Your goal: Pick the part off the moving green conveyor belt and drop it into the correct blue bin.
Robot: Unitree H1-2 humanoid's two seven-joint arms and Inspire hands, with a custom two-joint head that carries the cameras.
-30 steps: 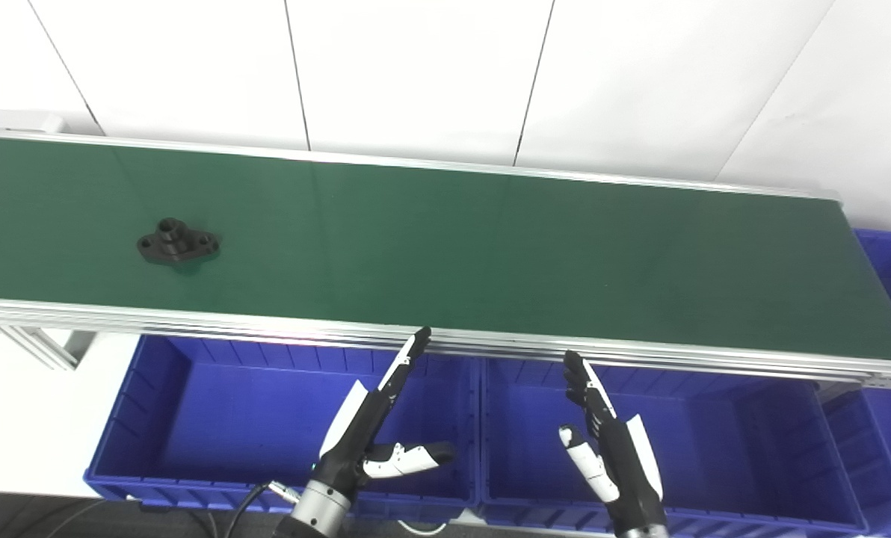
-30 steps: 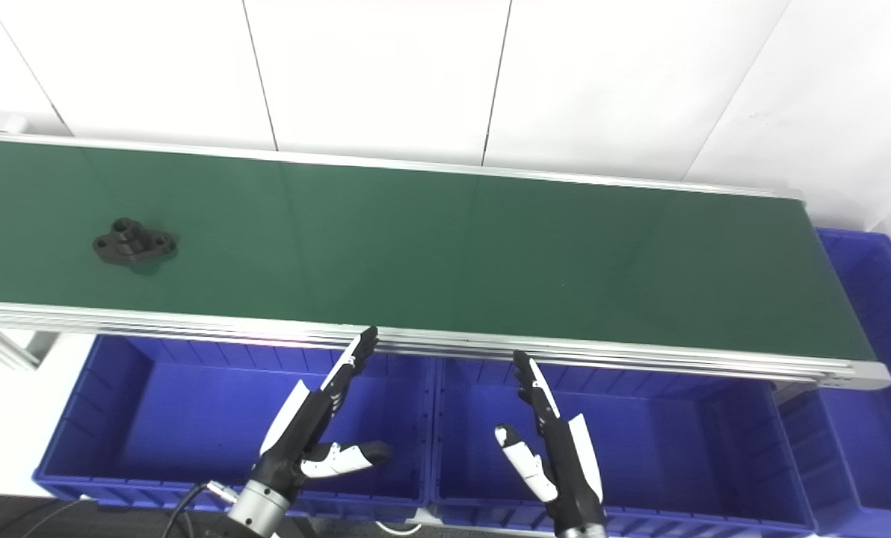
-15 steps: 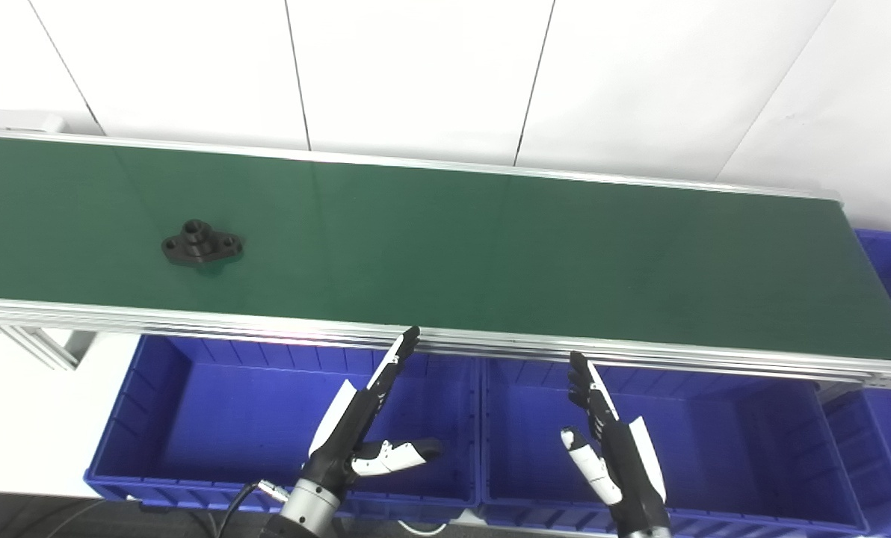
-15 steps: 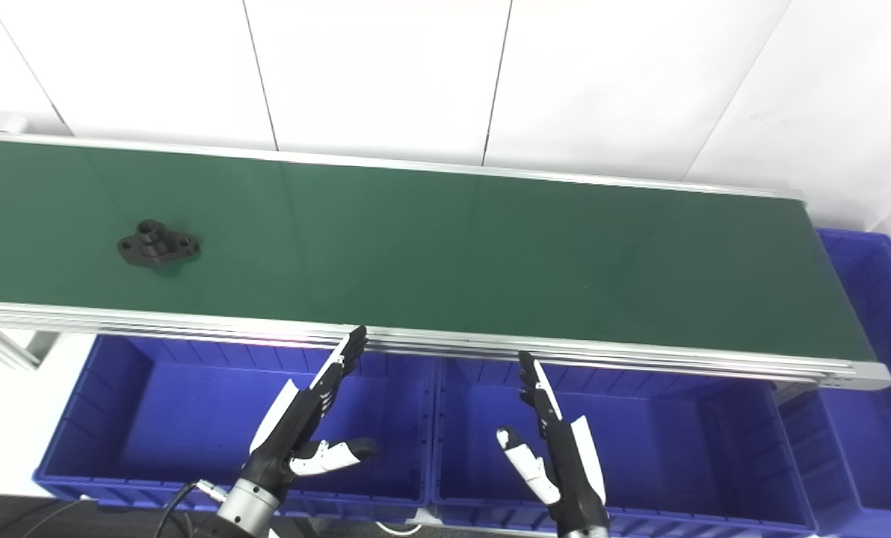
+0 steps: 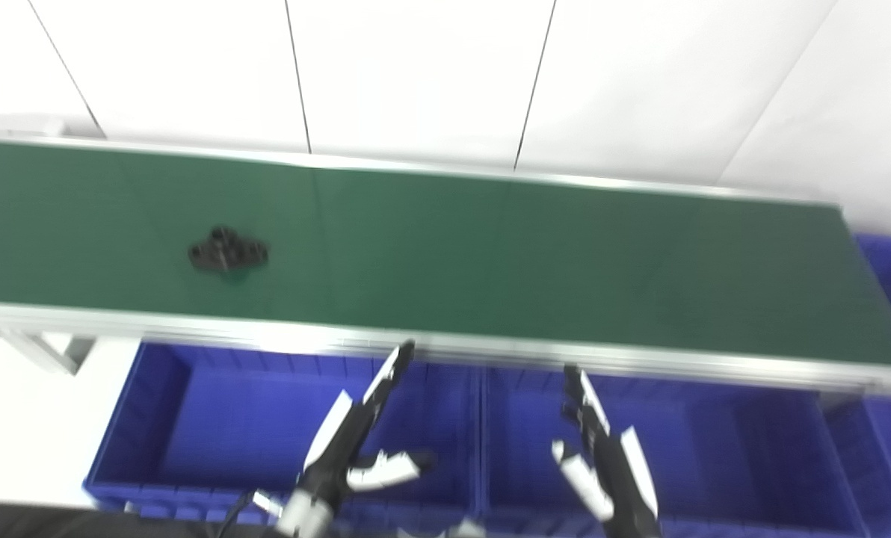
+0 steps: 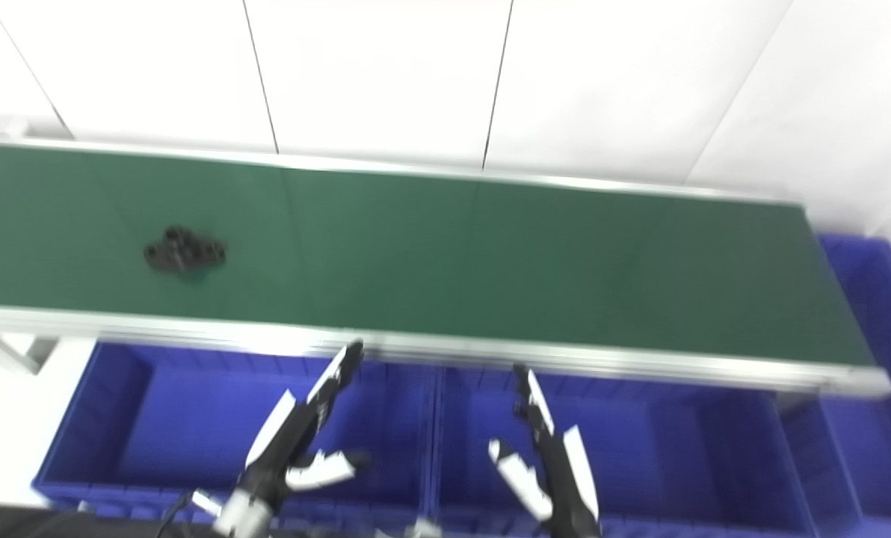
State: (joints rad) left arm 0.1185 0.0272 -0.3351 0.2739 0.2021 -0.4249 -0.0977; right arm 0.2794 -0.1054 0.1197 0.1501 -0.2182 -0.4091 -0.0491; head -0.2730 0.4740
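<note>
Item one: a black part (image 5: 228, 254), lying on the green conveyor belt (image 5: 490, 261) toward its left end, nearer the belt's front rail than its back rail. The frames are blurred, so we cannot make out its finer shape.

Item two: our left hand (image 5: 359, 441), fingers straight and spread from the thumb, holding nothing, hovering over the left blue bin (image 5: 191, 418) below the belt's front edge.

Item three: our right hand (image 5: 602, 456), likewise spread wide and holding nothing, over the middle blue bin (image 5: 729, 441).

Item four: a further blue bin (image 6: 875, 299) at the belt's right end.
</note>
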